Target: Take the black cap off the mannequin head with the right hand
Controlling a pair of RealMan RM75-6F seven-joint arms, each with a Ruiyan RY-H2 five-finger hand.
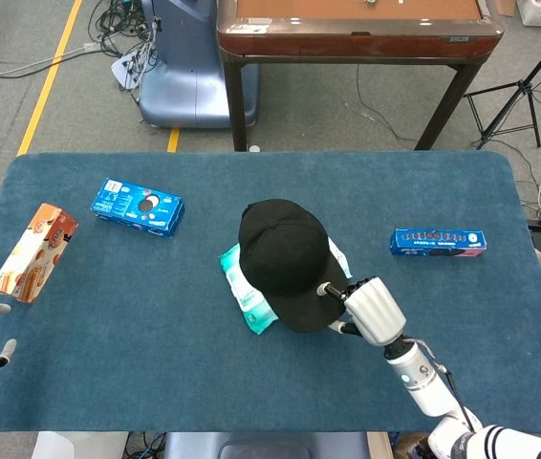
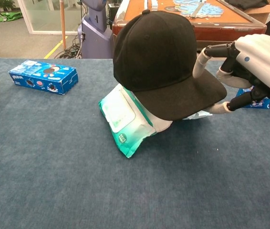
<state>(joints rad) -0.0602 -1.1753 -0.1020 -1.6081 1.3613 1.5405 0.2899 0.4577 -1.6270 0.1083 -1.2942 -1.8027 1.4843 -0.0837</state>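
Cap not yet off: I am bracketing the black cap brim, at its 4 o'clock, with my right hand, fingers apart, unclamped; lifting remains.

Front: bare tabletop lying open.
Blocking: wipes pack sitting under cap; right hand crowding brim.
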